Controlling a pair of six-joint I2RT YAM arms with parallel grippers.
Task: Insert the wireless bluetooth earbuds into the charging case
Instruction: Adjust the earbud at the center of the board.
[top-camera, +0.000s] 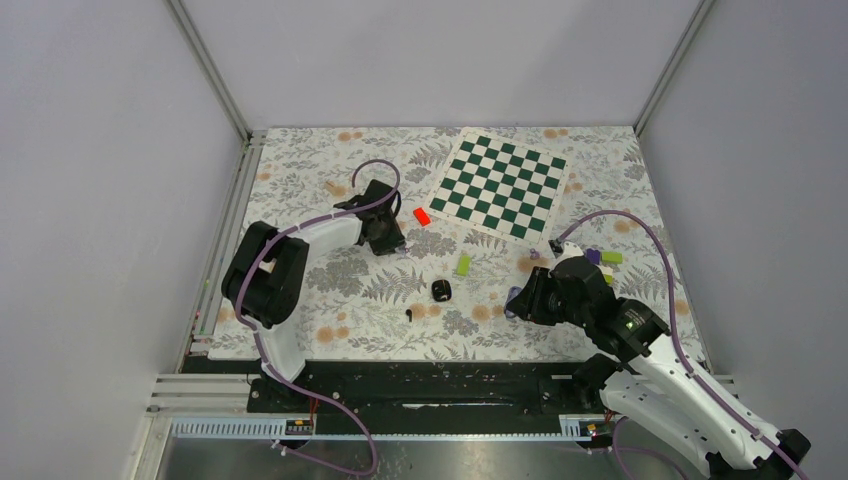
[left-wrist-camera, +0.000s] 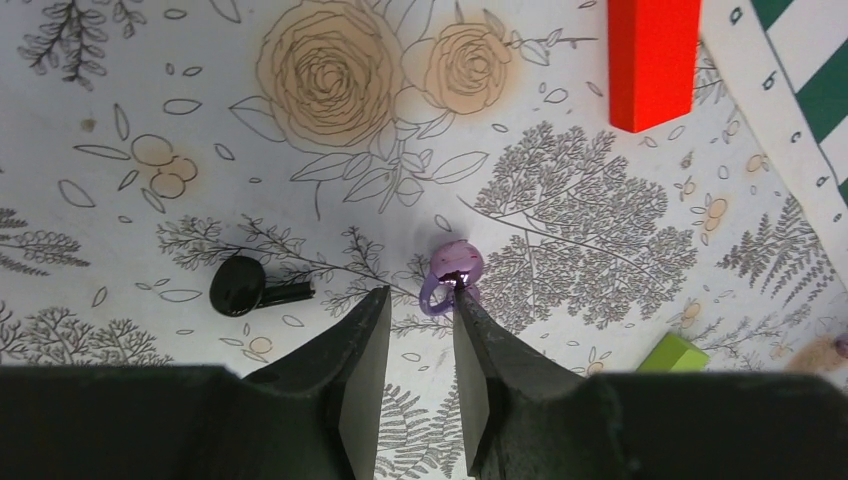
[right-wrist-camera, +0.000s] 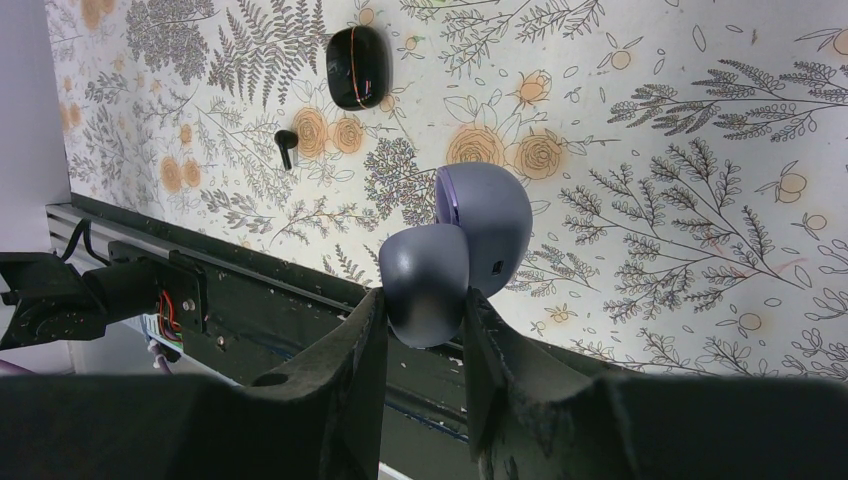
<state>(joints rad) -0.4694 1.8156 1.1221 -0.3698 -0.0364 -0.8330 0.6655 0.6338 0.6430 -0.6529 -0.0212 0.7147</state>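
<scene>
The floral surface (top-camera: 350, 300) carries a checkered mat (top-camera: 500, 185) at the upper right of the overhead view. My right gripper (right-wrist-camera: 424, 296) is clamped on one half of the purple charging case (right-wrist-camera: 430, 285). The other half stands hinged open above my fingers, which only the right wrist view makes plain. That view also shows the surface's front edge and a dark rail crossing its lower left, near the held case.

The closed black charging case (right-wrist-camera: 357, 67) lies at upper left there, with a black earbud (right-wrist-camera: 286, 147) below it, apart. The red block (left-wrist-camera: 653, 60) sits top right in the left wrist view, and the lime-green block (left-wrist-camera: 672, 352) lower right.

Only that view shows a second black earbud (left-wrist-camera: 245, 287) at left and the purple earbud (left-wrist-camera: 457, 265) at the tips of my left gripper (left-wrist-camera: 420, 292). Those jaws stand narrowly apart. One fingertip touches the purple earbud, and bare surface shows between it and the other finger. Bare surface also lies beyond it.
</scene>
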